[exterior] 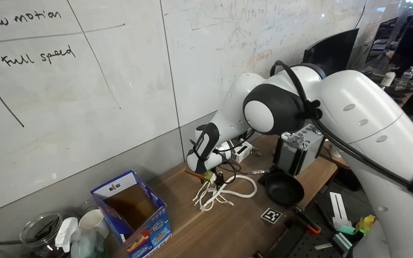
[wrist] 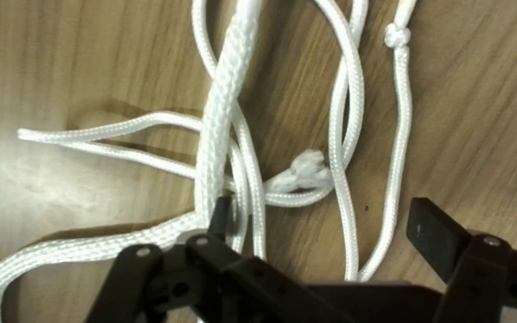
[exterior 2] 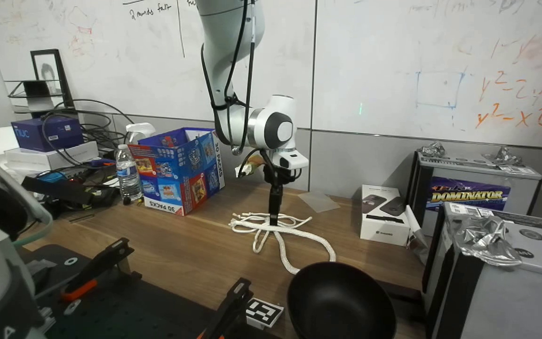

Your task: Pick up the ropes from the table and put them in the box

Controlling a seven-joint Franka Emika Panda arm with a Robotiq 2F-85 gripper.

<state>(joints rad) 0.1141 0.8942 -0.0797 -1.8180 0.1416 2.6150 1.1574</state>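
White ropes [wrist: 225, 112], one thick and others thin, lie in a loose tangle on the brown table [exterior: 192, 233]. My gripper [wrist: 321, 208] stands open low over them, pointing down. In the wrist view its left fingertip sits between the thick rope and thin strands, while the right fingertip is over bare wood. Thin cords [wrist: 400, 134] run through the gap, and nothing is gripped. Whether the fingertips touch the tabletop I cannot tell. The blue box [exterior 2: 179, 172] is upright with its top open, its brown inside [exterior: 131, 204] visible in an exterior view.
A black pan [exterior 2: 341, 301] stands close to the ropes' thick loop. Around the box are a water bottle [exterior 2: 128, 174], a spray bottle [exterior: 84, 240] and a white cup [exterior: 93, 222]. A white phone box [exterior 2: 384, 214] and grey metal units [exterior 2: 497, 273] stand farther along the table.
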